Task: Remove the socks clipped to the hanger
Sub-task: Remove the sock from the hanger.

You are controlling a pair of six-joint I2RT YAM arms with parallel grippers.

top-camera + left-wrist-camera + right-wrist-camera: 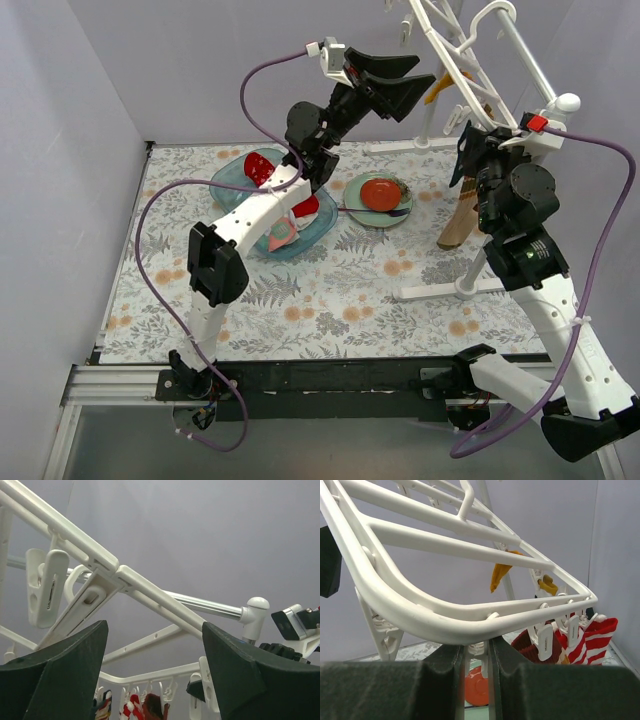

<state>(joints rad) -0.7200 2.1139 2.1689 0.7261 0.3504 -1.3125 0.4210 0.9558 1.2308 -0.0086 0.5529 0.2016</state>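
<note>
1. The hanger (455, 45) hangs tilted, high at the far right of the worktop (320, 300), next to a white stand (450, 290)
2. Some socks (526, 642) are clipped along its far edge. The right wrist view shows a dark red one, a red-and-white striped sock (594, 639) just beside it and a mustard sock (501, 572) further back
3. In the top view another yellowish sock (460, 215) hangs low beside the stand's post
4. The blue tub (226, 190) sits at the far left-centre of the worktop, partly hidden by the left arm. It holds a red sock (260, 166) near its far rim, a pale pink sock (280, 237) near its near rim and another red piece between them
5. The green plate (352, 207) lies just right of the tub and carries a red-orange dish (378, 193)
6. The left fingers (60, 680) are raised level with the hanger and spread wide apart. They hold nothing. The hanger's bars and a white clip (45, 587) show above and beyond them
7. The right fingers (445, 680) are pressed nearly together under the hanger's near rim, clamped on a thin white piece of the hanger between them
</note>
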